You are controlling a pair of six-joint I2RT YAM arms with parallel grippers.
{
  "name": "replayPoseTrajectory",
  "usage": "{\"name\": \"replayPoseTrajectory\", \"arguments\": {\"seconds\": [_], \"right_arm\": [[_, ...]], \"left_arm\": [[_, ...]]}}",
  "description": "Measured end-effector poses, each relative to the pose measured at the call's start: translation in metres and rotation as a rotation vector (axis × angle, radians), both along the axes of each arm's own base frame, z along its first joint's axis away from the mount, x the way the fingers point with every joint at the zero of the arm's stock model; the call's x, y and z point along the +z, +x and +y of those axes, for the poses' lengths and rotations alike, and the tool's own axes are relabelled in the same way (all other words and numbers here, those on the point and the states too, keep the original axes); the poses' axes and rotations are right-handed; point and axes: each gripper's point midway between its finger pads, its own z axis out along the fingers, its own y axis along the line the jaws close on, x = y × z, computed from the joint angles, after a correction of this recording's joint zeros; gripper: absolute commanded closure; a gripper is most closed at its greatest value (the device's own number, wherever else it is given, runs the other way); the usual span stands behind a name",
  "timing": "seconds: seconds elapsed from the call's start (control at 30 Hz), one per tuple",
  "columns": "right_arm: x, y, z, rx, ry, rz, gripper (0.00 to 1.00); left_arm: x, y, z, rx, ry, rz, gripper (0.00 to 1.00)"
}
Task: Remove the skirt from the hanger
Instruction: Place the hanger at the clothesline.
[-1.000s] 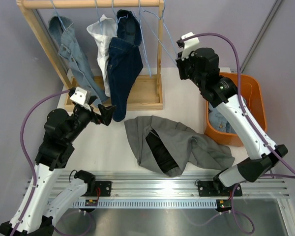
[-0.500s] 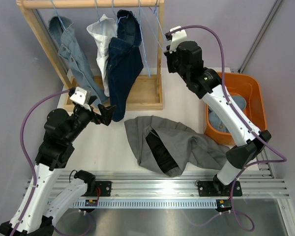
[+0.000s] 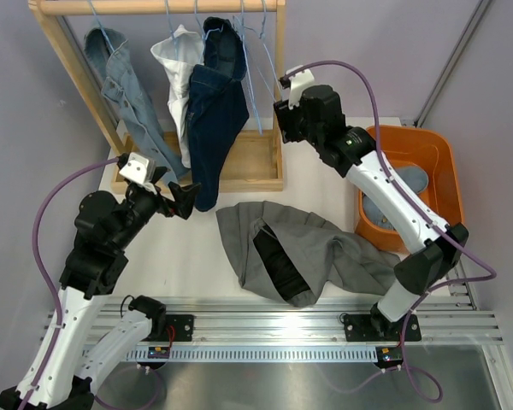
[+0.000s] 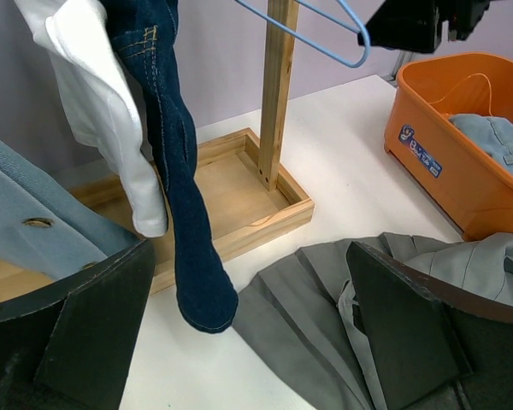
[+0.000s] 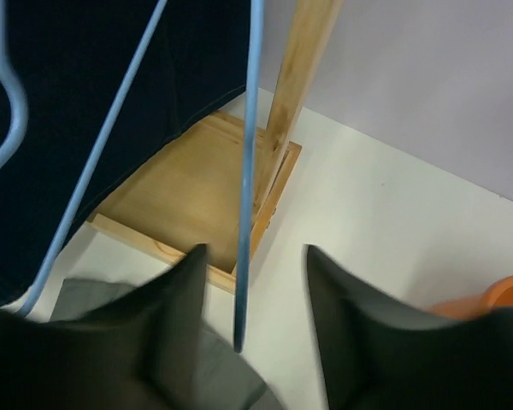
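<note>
No legible text, brand or number in any view. The only label is a blue-and-white sticker on the outer left wall of the orange bin, at the right side of the table. It seems to carry small icons and a line of print, but these are too small and blurred to read in the left wrist view.
</note>
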Motion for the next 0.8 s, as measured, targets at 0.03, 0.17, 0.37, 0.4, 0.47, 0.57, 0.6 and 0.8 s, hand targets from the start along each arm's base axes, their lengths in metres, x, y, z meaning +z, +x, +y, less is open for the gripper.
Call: {"name": "replayPoseTrajectory", "arguments": {"seconds": [0.03,0.17,0.37,0.4,0.47,0.57,0.6,0.8], "right_arm": [[-0.004,-0.003,-0.001,0.008,-0.006,0.006,0.31],[-0.003,-0.023,-0.009,0.063,-0.037,-0.004,0.02],[0.027,-0.055,-0.042,0.199,-0.064,-0.056,0.01],[0.028,-0.062,-0.05,0.246,-0.078,-0.055,0.01],[0.018,-0.077,-0.068,0.337,-0.123,-0.036,0.01],[-0.02,-0.118,-0.072,0.586,-0.232,0.026,0.01],[-0.041,-0.141,-0.069,0.72,-0.271,0.058,0.01],[-0.15,-0.223,-0.059,1.195,-0.266,0.33,0.01]], "left_arm": [[0.0,0.0,0.0,0.0,0.0,0.0,0.01],[-0.001,0.0,0.0,0.0,0.001,0.001,0.01],[-0.002,0.002,-0.002,-0.005,0.003,0.006,0.01],[-0.002,0.004,-0.003,-0.007,0.003,0.008,0.01],[-0.003,0.006,-0.005,-0.013,0.004,0.009,0.01],[-0.006,0.009,-0.008,-0.025,0.005,0.021,0.01],[-0.006,0.01,-0.009,-0.03,0.003,0.025,0.01],[-0.011,0.014,-0.018,-0.063,-0.005,0.047,0.01]]}}
